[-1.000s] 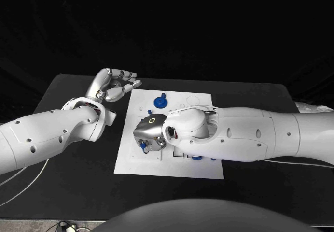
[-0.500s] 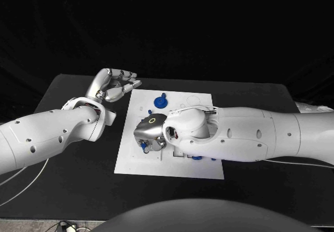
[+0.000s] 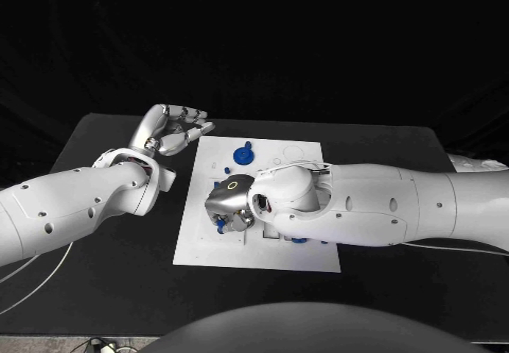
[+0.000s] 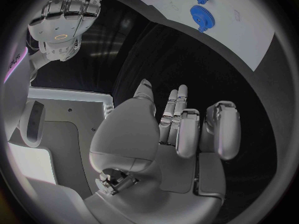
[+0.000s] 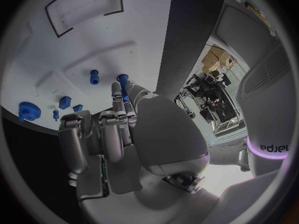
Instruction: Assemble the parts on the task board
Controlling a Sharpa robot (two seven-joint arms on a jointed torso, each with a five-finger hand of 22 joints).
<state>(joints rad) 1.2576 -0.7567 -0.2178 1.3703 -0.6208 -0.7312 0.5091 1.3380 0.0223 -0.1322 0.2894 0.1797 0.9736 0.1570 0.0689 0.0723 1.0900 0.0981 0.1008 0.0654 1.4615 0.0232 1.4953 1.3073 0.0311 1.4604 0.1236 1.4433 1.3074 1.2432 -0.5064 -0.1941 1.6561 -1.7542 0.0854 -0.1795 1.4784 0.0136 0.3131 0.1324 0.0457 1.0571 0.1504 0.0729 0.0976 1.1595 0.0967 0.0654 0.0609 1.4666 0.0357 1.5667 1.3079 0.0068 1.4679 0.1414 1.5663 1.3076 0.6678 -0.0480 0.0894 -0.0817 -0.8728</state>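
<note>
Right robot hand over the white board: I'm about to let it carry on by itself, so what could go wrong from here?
1. The right robot hand seems to pinch a blue peg at its fingertips; so slight a hold could let it slip or tilt.
2. Small blue pieces lie close by on the board; the fingers might knock them.
3. The right arm hides part of the board from the head view.

Left arm enters from left side, forearm angled up; left hand [image 3: 170, 129] raised, fingers half curled, holding nothing. Right arm reaches across from right side; right hand [image 3: 229, 204] lowered, palm down, fingers curled under; contents unclear.
</note>
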